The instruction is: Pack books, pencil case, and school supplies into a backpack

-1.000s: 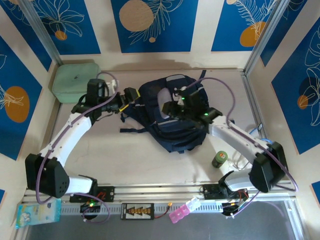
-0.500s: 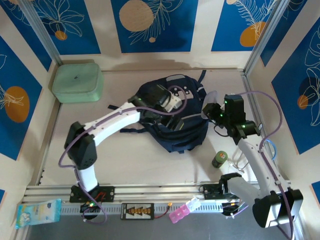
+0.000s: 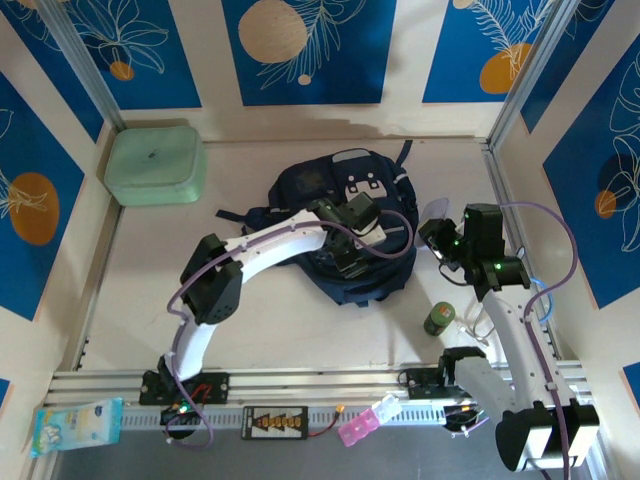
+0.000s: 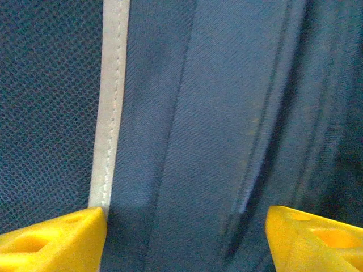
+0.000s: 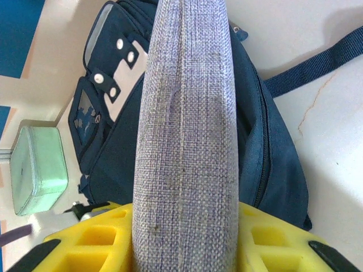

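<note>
Left arm bent across backpack (image 3: 300, 190), left gripper (image 4: 184, 235) spread open over its front by pale stripe (image 4: 110, 113), right gripper (image 5: 184, 226) clamped on pencil case (image 5: 187, 113) held just right of backpack, mint case (image 3: 155, 165) back-left, green jar (image 3: 438, 320) near right arm

The top camera sits high behind the arm bases and looks steeply down over the whole worktop (image 3: 280, 320), with the backpack (image 3: 305, 190) mid-frame and the mint case (image 3: 155, 165) at far left. The left wrist camera faces the backpack's cloth from very near, with the left pincer (image 4: 184, 238) tips in its bottom corners. The right wrist camera looks from farther off, past the right pincer (image 5: 184, 238) and the pencil case (image 5: 184, 113) it holds, at the same backpack and mint case.
</note>
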Robot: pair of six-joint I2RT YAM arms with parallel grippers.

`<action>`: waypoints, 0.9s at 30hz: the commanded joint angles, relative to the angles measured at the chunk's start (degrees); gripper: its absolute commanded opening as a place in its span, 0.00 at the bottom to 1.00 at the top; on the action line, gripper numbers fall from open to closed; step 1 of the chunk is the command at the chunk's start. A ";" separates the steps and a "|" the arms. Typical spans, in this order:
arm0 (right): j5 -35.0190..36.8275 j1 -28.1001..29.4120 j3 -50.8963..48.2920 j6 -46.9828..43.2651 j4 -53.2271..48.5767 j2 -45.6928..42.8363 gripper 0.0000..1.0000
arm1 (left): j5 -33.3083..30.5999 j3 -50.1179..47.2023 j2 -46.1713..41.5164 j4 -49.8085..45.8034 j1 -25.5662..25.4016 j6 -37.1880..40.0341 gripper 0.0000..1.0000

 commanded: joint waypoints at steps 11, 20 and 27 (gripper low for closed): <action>1.96 -1.52 0.48 -0.52 -4.24 -2.94 0.34 | -4.55 8.14 -1.21 -4.51 3.54 -8.66 0.36; -2.88 -2.37 -0.77 -0.70 -3.49 -3.06 0.35 | 9.06 5.23 -3.88 -1.43 8.24 -12.46 0.10; -11.97 -2.42 -2.91 -2.46 -3.09 -3.02 0.35 | 13.88 7.70 -6.17 -0.33 9.90 -14.50 0.03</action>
